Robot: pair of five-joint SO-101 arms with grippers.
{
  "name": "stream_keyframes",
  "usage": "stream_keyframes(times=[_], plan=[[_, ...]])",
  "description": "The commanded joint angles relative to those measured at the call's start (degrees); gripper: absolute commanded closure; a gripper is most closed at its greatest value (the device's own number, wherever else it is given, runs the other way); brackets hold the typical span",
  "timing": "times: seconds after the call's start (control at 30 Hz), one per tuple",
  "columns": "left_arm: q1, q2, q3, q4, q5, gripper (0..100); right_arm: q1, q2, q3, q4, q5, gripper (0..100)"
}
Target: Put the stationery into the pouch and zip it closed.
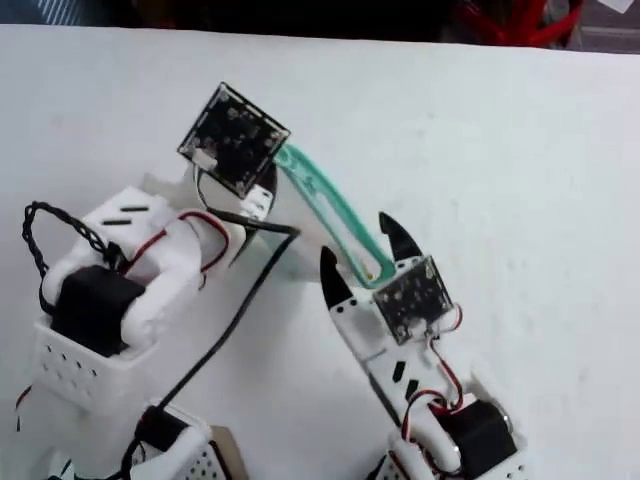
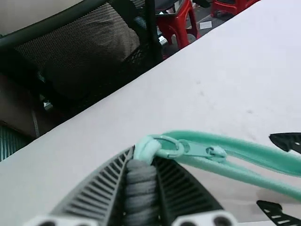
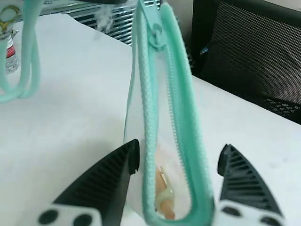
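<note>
The clear pouch with a mint green zip band (image 1: 330, 205) stands on edge on the white table between the two arms. My left gripper (image 2: 140, 165) is shut on the grey cord of the zipper pull (image 2: 145, 149), just behind the slider (image 2: 208, 152). From the slider the zip band (image 2: 254, 157) splits apart toward the other arm. My right gripper (image 3: 178, 160) is open, one black finger (image 3: 110, 181) on each side of the pouch's near end (image 3: 164, 117) without touching it. An orange and yellow item (image 3: 162, 190) lies inside the pouch. In the high view the right gripper (image 1: 365, 262) straddles the band's end.
Black cables (image 1: 230, 320) trail across the table beside the left arm. A mint loop (image 3: 19, 70) hangs near a bottle (image 3: 6, 44). A black mesh chair (image 2: 80, 52) and red stools (image 2: 181, 21) stand beyond the table's far edge.
</note>
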Motion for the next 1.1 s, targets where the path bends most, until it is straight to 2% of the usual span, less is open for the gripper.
stream_keyframes(times=[0.0, 0.1, 0.23, 0.37, 0.57, 1.07], plan=[[-2.95, -0.04, -0.35, -2.99, 0.0, 98, -0.04, -6.73, 0.79, 1.19, 0.09, 74.1], [-3.82, -0.04, -0.35, -3.34, 0.0, 98, -0.22, -11.21, 1.76, 2.86, 0.09, 73.6], [-3.65, 0.04, 0.09, -3.34, -0.09, 98, -0.22, -10.33, 0.88, 2.68, 0.0, 65.9], [-3.38, -0.04, 1.76, -3.52, -0.44, 98, -2.42, -10.24, 1.76, 2.15, 0.62, 65.2], [-3.3, -0.31, 3.16, -3.34, -0.35, 98, -4.09, -9.36, 9.32, -10.86, 0.62, 65.2], [-3.38, -0.57, 3.43, -0.44, -0.44, 97, -2.51, 20.7, 3.87, -29.76, 0.7, 65.8]])
